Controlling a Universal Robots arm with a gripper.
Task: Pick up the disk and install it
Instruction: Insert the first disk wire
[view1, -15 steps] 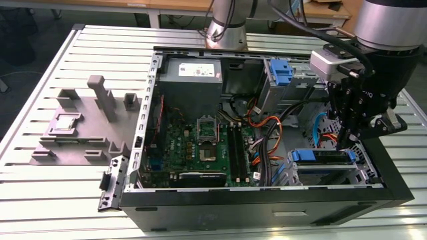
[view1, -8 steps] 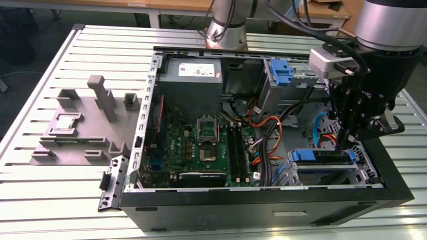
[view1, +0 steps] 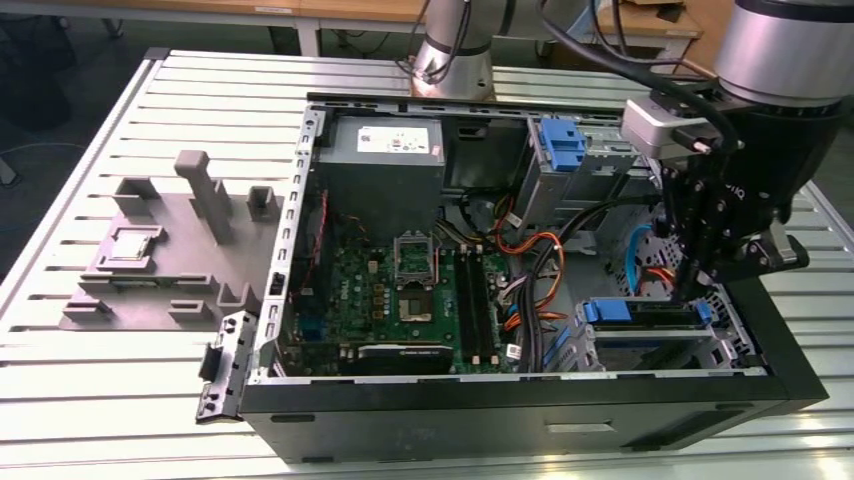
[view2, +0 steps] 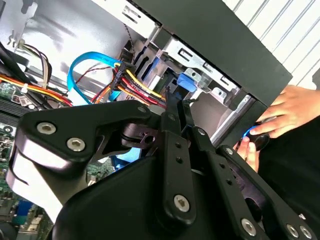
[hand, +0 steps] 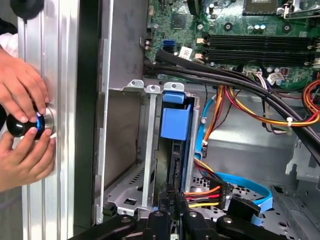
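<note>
Claw (hand: 172, 212) down inside the open computer case (view1: 534, 415), just above the drive cage (hand: 150, 150); grip state impossible to tell. Disk (hand: 175, 135) seemingly seated edge-on in that cage, blue bracket showing. Beyond, motherboard (view1: 400, 290); white label on grey power supply (view1: 387, 140), print unreadable.

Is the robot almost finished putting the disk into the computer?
Nearly, it looks like. The disk, with its blue bracket, already sits upright in the metal drive bay at the case's corner. The gripper hangs right over that bay, its fingers reaching toward the disk's edge. Whether it is pushed fully home cannot be seen. A person's hands hold a black knob beside the case.
</note>
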